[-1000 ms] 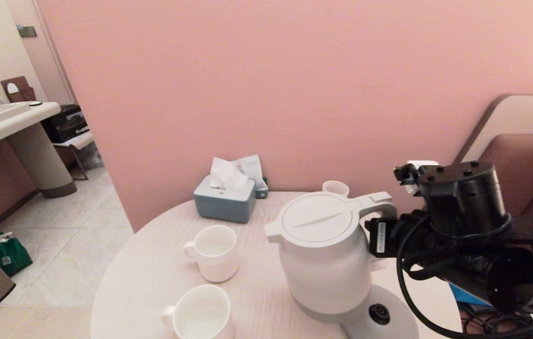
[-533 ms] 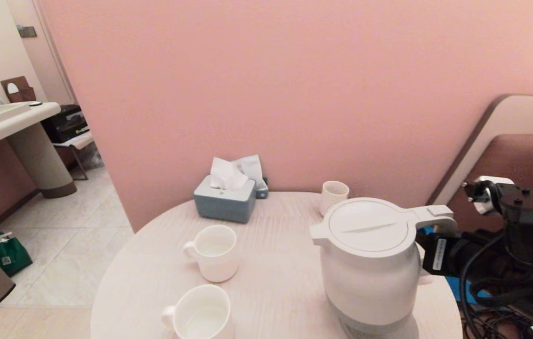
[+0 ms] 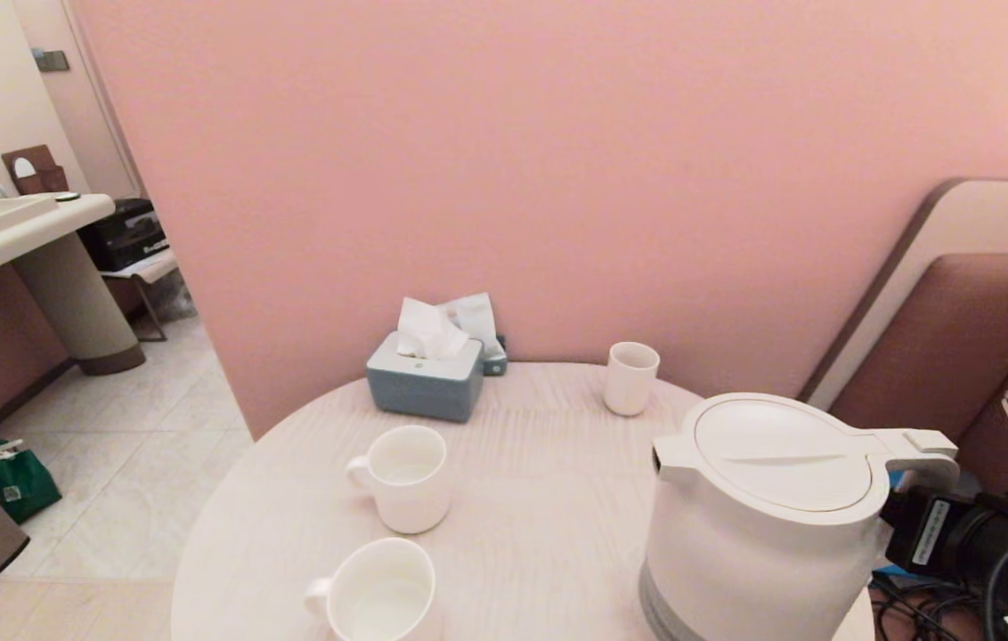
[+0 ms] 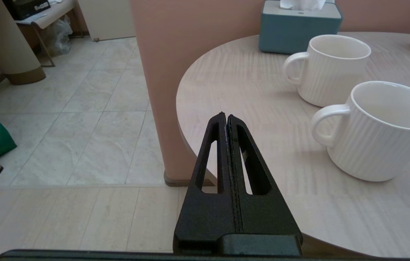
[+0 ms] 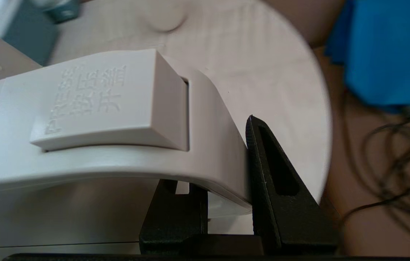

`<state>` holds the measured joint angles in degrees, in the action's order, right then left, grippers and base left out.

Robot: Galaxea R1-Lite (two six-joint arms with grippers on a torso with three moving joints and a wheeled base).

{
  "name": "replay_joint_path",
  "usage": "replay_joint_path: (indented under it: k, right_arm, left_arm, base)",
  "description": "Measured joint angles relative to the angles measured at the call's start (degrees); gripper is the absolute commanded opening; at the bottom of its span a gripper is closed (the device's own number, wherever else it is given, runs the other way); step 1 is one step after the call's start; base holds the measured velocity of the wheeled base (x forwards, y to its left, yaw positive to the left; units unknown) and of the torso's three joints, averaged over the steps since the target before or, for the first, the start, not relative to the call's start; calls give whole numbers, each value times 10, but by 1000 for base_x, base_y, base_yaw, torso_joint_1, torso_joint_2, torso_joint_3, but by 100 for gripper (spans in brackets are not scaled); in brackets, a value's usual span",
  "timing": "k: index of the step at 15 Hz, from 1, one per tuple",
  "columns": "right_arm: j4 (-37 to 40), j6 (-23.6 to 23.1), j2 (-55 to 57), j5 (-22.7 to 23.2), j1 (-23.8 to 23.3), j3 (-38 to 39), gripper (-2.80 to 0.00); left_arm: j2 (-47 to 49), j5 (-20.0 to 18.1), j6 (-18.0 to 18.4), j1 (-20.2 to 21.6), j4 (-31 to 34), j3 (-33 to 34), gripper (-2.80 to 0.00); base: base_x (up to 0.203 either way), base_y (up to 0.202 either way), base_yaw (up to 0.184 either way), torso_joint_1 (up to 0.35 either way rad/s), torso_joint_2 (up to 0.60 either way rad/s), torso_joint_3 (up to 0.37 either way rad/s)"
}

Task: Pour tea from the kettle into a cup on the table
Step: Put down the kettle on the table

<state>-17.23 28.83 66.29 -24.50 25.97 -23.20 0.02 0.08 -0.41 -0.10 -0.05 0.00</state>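
The white kettle [image 3: 762,525] stands upright at the right front of the round pale table [image 3: 540,463], spout pointing left. Its grey bottom band runs off the picture, so I cannot tell whether it is set down. My right gripper [image 5: 219,152] is shut on the kettle's loop handle [image 5: 118,137], one black finger on each side. Two ribbed white mugs stand left of the kettle, the far mug [image 3: 402,476] and the near mug [image 3: 379,592]. My left gripper [image 4: 226,116] is shut and empty beside the table's left front edge, short of the near mug [image 4: 386,134].
A small handleless white cup [image 3: 630,378] stands at the back of the table. A blue-grey tissue box [image 3: 426,378] sits at the back left against the pink wall. Cables and a blue object [image 5: 389,54] lie off the table's right edge.
My right gripper has carried the kettle to the right and toward me, away from the mugs. The kettle's round base no longer shows. The left arm has not moved.
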Motion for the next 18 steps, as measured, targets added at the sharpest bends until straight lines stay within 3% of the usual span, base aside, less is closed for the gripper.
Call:
replay_joint_path:
  k: [5,9,18]
  right_arm:
    - [-47,2,-4,12,-7,16,-280]
    - [-88,-1,19,42,-44,40,-280]
    - [-97,-20,66,62,-95,61,-280]
  left_arm:
    - [0,0,0,0,0,0,-280]
    - [0,0,0,0,0,0,-280]
    - [0,0,0,0,0,0,-280]
  base:
    - [0,0,0,0,0,0]
    - [0,0,0,0,0,0]
    - [0,0,0,0,0,0]
